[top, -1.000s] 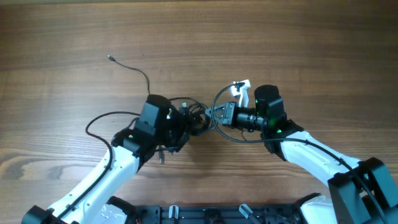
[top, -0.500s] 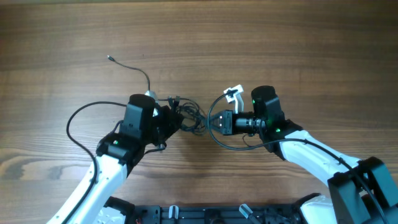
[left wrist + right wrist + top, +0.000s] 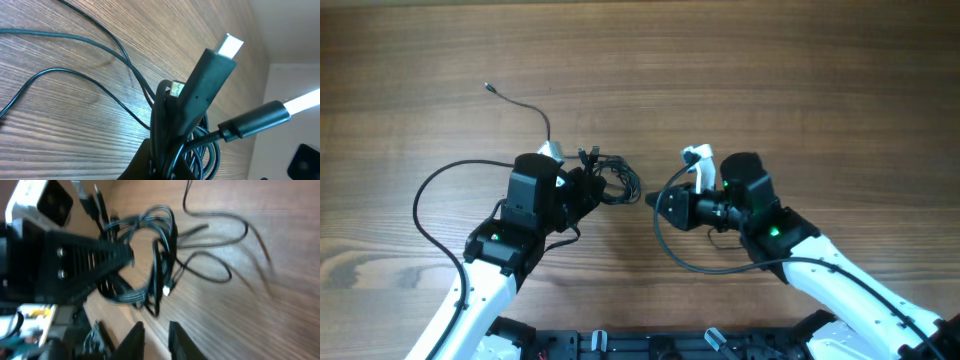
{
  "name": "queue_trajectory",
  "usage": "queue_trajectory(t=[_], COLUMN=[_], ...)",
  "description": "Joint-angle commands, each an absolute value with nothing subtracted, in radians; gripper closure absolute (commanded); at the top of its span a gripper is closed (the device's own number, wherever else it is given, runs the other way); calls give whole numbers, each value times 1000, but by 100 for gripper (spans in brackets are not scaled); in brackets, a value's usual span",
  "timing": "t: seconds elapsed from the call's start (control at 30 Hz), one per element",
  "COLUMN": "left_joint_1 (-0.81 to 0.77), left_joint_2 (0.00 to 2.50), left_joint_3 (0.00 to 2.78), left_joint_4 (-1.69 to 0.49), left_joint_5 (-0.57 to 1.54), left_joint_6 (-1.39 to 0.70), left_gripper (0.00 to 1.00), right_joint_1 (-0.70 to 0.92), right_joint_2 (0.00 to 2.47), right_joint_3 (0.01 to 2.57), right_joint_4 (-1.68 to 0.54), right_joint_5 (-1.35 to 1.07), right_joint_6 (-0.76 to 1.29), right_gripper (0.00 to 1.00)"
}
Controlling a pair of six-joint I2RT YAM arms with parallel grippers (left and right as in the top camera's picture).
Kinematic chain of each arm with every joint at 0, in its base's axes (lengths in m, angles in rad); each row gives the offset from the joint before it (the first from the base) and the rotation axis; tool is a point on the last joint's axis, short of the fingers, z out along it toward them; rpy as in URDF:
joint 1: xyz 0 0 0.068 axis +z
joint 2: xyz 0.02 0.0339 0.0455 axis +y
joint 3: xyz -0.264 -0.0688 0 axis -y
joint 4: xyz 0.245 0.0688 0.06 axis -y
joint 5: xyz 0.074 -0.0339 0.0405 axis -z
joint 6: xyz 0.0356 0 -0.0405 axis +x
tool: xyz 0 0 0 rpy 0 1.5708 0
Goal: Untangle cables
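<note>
The cables [image 3: 616, 181] are a small knot of thin black cords held up above the wooden table, between the two arms. My left gripper [image 3: 587, 186] is shut on the knot's left side. In the left wrist view its fingers pinch the bundle [image 3: 197, 97] low in the frame, and a black plug with a bright tip [image 3: 230, 45] sticks up from the left gripper [image 3: 162, 162]. One strand runs up-left to a small plug end [image 3: 489, 88]. My right gripper [image 3: 655, 207] stands just right of the knot, slightly open and empty. The right gripper [image 3: 156, 330] sees the coil [image 3: 152, 235] ahead, untouched.
A thin black loop [image 3: 420, 205] trails out left of the left arm. Another black loop [image 3: 670, 255] hangs below the right gripper. A white piece [image 3: 698, 155] sits beside the right wrist. Bare wood lies all around; the arm bases are at the near edge.
My left gripper has shut on the knot and drawn it left. The right gripper has let go and opened a little, leaving a gap to the cables.
</note>
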State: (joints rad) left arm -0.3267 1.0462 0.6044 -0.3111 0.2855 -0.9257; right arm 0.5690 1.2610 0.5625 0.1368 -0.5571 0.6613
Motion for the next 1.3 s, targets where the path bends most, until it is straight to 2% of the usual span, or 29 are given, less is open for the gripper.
queue_trajectory(t=[0.0, 0.03, 0.23, 0.37, 0.43, 0.5, 0.6, 0.63, 0.67, 0.77, 0.93, 0.97, 1.03, 1.17, 1.27], left_joint_1=[-323, -323, -323, -323, -323, -323, -323, -323, -323, -323, -323, -323, -323, -323, -323], left_joint_2=[1033, 1033, 1033, 1033, 1033, 1033, 1033, 1033, 1033, 1033, 1033, 1033, 1033, 1034, 1034], left_joint_3=[606, 606, 606, 606, 606, 606, 606, 606, 606, 606, 606, 606, 606, 606, 606], left_joint_4=[-307, -307, -307, -307, -308, -308, -308, -308, -308, -308, -308, -308, -310, -311, -311], left_joint_5=[303, 308, 326, 326, 326, 325, 326, 325, 326, 326, 341, 340, 340, 325, 325], left_joint_6=[-945, -951, -951, -950, -950, -950, -950, -950, -950, -950, -950, -950, -946, -946, -947], left_gripper=[96, 96, 96, 96, 96, 96, 96, 96, 96, 96, 96, 96, 96, 96, 96], right_joint_1=[609, 614, 640, 685, 691, 691, 691, 691, 691, 691, 691, 691, 672, 660, 682], right_joint_2=[1253, 1253, 1280, 1371, 1378, 1378, 1378, 1378, 1378, 1384, 1404, 1401, 1347, 1174, 1177], right_joint_3=[565, 565, 565, 565, 565, 565, 565, 565, 565, 565, 565, 565, 565, 565, 565], right_joint_4=[191, 205, 267, 339, 329, 328, 299, 276, 237, 168, 193, 207, 141, 25, 64], right_joint_5=[-392, -381, -337, -345, -344, -334, -327, -298, -235, -131, -170, -217, -260, -356, -277], right_joint_6=[683, 683, 681, 685, 682, 679, 680, 680, 691, 794, 811, 789, 727, 706, 675], right_gripper=[82, 78, 76, 85, 94, 95, 88, 81, 78, 81, 81, 79, 65, 63, 63])
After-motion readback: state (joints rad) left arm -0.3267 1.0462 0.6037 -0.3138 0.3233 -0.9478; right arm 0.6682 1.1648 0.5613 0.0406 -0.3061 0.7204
